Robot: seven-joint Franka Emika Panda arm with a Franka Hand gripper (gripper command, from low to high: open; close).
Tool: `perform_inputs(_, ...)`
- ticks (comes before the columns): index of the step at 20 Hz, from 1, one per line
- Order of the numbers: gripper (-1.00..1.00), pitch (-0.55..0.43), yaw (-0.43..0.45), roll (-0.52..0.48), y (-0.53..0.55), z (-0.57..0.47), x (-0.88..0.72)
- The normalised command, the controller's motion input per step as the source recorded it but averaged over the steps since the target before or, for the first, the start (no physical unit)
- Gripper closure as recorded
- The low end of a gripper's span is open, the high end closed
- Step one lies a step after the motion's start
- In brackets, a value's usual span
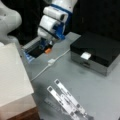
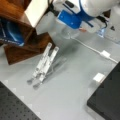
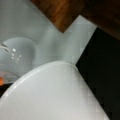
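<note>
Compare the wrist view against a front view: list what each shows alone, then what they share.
Only the wrist view: a white rounded lampshade filling the foreground, close up.
Only a front view: the gripper over a dark recess, a white cable, a black box at the right and a folding metal stand near the bottom.
Both: the grey table and a small orange thing by the gripper.

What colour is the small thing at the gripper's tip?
Orange, best seen in a front view, just below the gripper.
</note>
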Motion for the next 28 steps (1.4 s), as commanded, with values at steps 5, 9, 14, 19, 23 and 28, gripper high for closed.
perform_inputs(5, -1.00, 0.473, -0.135, -0.452, 0.03, 0.35, 0.54)
perform_inputs(9, -1.00, 0.379, -0.181, -0.423, 0.00, 0.26, 0.43)
perform_inputs(14, -1.00, 0.267, -0.146, -0.417, 0.00, 0.12, 0.31)
perform_inputs(19, -1.00, 0.187, -0.146, -0.388, 0.05, 0.03, 0.22)
perform_inputs(23, -1.00, 0.121, -0.094, -0.357, -0.01, 0.00, 0.17)
perform_inputs(28, -1.00, 0.062, 0.001, -0.253, -0.18, 0.02, 0.05)
